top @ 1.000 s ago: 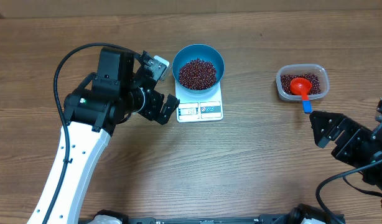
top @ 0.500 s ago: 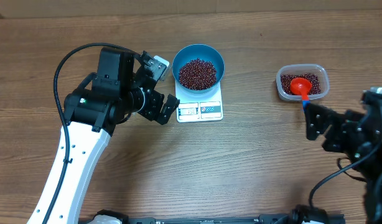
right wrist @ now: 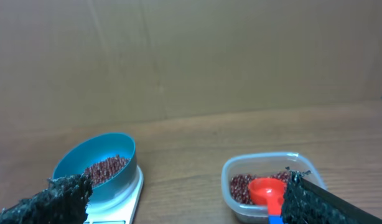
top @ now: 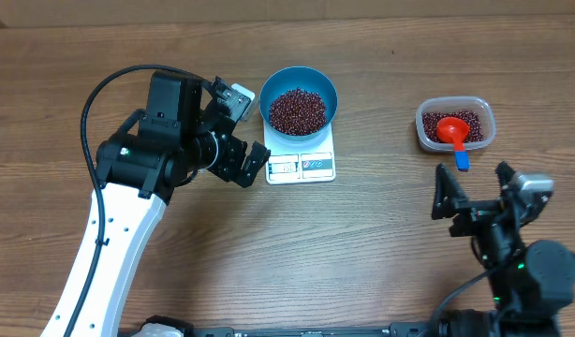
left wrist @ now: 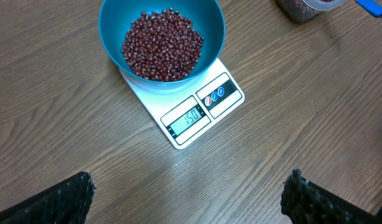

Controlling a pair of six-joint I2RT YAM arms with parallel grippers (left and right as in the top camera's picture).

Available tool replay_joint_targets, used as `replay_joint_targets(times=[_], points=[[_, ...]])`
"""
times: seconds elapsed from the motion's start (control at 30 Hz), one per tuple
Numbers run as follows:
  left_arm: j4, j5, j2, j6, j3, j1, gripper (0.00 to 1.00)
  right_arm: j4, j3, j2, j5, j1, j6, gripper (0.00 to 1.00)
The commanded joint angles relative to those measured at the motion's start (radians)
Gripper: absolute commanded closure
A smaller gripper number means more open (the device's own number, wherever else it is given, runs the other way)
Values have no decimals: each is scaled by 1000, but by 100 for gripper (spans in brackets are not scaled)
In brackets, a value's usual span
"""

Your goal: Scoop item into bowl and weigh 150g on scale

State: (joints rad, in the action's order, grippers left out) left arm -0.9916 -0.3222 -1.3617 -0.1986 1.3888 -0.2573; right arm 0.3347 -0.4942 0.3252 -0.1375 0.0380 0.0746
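Sitting on the scale point(left wrist: 197, 112), the bowl point(left wrist: 209, 25) holds the beans point(left wrist: 162, 45); the display shows 150. Left jaws stand apart, empty, just beside the scale. Right jaws stand apart, empty, near the tub point(top: 487, 105) holding the scoop point(top: 451, 129).

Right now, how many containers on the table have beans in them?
2. The blue bowl sits on the scale, heaped with beans. The clear tub stands apart to its right, holding more around a red scoop. No others seem hidden.
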Motion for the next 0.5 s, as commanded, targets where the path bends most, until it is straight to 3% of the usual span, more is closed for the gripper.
replay_joint_targets(times=[0.0,0.17,0.47], points=[[1,-7,-6,-15,14,2,0,-69,121,-71,17,-34,-4,0],[1,-8,-6,-15,14,2,0,-179,277,-160,18,-61,-5,0],[1,-7,-6,-15,14,2,0,-197,410,-293,18,-72,-5,0]])
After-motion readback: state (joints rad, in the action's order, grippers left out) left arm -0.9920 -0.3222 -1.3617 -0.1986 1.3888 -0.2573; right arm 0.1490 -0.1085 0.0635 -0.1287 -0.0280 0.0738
